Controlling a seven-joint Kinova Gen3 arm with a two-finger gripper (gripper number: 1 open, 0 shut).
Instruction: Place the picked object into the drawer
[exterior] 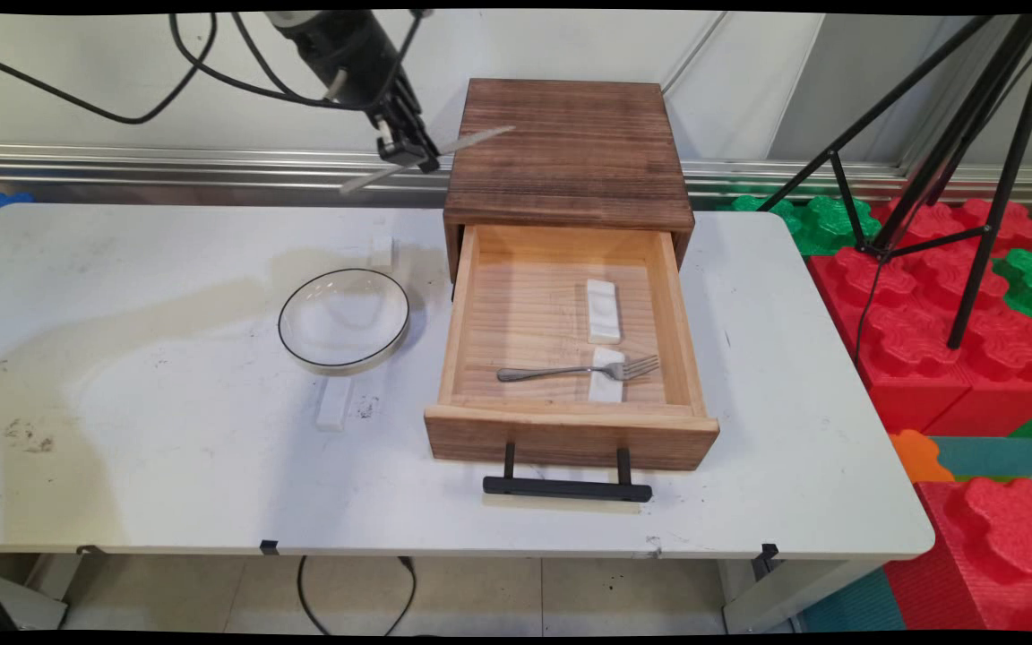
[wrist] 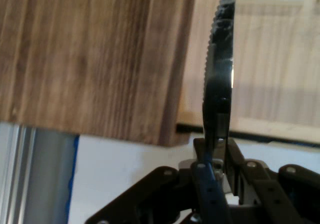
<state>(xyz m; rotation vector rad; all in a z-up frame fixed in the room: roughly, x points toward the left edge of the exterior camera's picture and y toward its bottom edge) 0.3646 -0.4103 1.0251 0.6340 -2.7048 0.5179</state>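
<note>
Now | my gripper (exterior: 408,148) clamped on knife (exterior: 471,141), held level, high beside cabinet (exterior: 570,152) | open drawer (exterior: 453,358) holds fork (exterior: 570,369) on rest (exterior: 606,376)

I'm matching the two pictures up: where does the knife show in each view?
Main view: the knife hangs in the gripper near the top, left of the wooden box, above the table.
Hand view: the knife rises edge-on from the gripper, right of centre.
Shared landmark: the wooden box.
</note>
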